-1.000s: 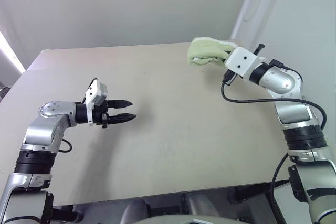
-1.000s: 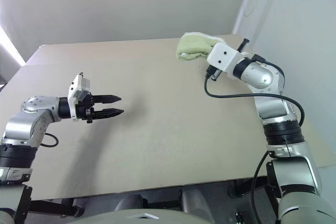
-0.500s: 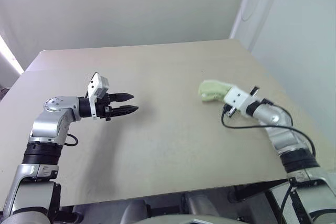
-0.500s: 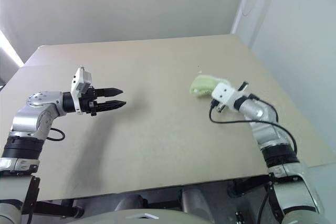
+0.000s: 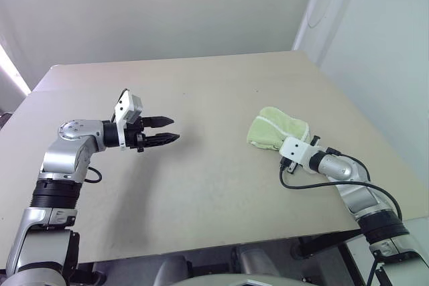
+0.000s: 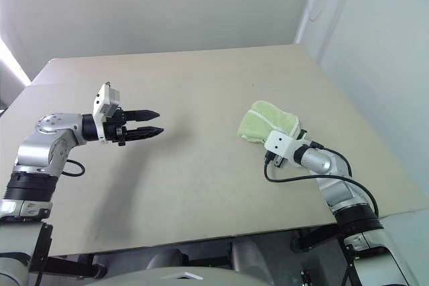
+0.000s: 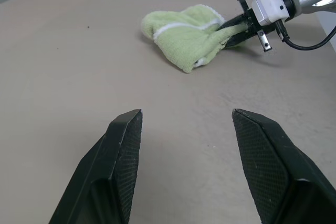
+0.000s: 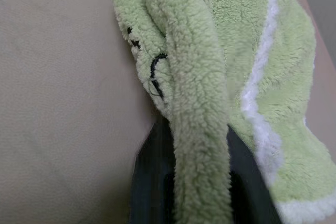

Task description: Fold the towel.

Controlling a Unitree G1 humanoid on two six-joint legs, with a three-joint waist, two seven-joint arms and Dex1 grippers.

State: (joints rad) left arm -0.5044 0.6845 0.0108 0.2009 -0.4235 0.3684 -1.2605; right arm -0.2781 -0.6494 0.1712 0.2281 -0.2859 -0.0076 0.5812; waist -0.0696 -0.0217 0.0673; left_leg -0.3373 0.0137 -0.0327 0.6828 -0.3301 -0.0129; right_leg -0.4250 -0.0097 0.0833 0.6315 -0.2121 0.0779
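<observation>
Brought down from the air: towel [image 5: 273, 129] now bunched on the desk [image 5: 201, 185] near its right edge, right hand [image 7: 234, 26] loosening but still pinching a fold. Left hand [image 5: 166, 131] apart, empty. Folding not yet begun.

Soft, fluffy terry cloth on the towel [image 8: 210, 77], light yellow-green, edged with a smoother white stitched band; small dark print on the pile. Matt, faintly speckled beige on the table [image 5: 201, 185], smooth and without gloss. Black, finely cross-hatched pads on the 2 fingers [image 7: 123, 156] of the left gripper [image 7: 184, 156]. Brushed silvery metal and white plastic on both arms.
</observation>
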